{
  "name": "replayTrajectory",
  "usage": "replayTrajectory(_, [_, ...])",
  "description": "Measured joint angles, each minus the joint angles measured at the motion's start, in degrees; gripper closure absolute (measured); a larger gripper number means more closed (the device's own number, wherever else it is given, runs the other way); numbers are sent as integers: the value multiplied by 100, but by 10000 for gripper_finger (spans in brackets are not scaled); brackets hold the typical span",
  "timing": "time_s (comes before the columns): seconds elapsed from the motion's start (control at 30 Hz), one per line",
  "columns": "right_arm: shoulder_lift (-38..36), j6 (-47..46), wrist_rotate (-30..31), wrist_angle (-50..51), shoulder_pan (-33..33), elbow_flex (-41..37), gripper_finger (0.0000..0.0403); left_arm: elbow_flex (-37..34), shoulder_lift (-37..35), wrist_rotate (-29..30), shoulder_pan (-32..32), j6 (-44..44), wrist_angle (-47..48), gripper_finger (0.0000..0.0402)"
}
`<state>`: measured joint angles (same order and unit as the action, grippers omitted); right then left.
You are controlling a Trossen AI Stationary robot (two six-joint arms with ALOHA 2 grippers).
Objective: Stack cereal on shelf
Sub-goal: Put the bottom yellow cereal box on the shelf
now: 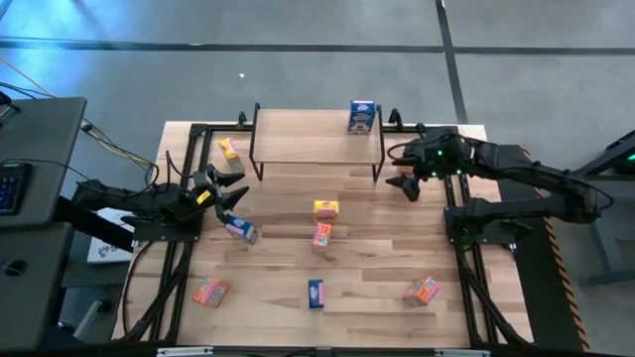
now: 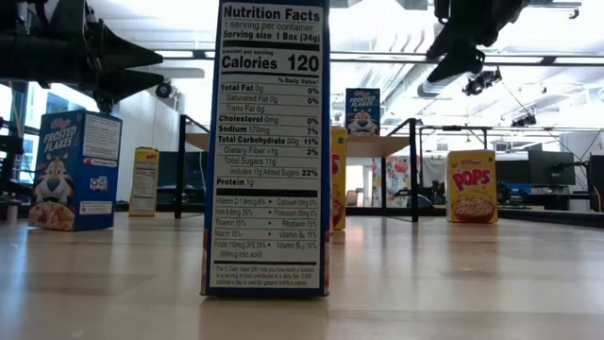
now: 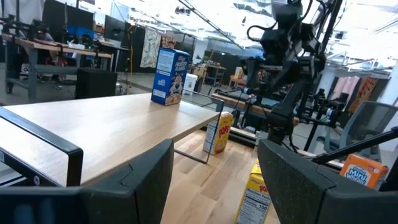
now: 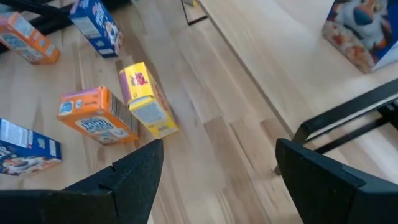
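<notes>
Right end effector (image 1: 409,185) beside single-boxed shelf (image 1: 298,149)

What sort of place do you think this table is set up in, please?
Probably a robotics lab or workshop: a grey concrete floor surrounds the table, with workbenches, office chairs and exposed ceiling ducts behind.

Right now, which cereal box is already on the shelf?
The blue cereal box, standing near the right end of the shelf. Every other box is down on the table.
</notes>
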<state>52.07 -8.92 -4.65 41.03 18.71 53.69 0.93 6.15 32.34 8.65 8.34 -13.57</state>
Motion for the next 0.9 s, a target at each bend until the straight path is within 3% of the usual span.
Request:
replayTrajectory(0.37, [2,-16,128,-297,-351,-148,100,0,0,0,-1,-47,-3,174])
replayTrajectory(0.53, [2,-16,128,-320,-417,-148,100,1,0,7,-3,-270,-3,153])
replayTrajectory(0.9, [2,-27,128,-320,-420,-148,100,556,-4,873,-5,-1167,-10,106])
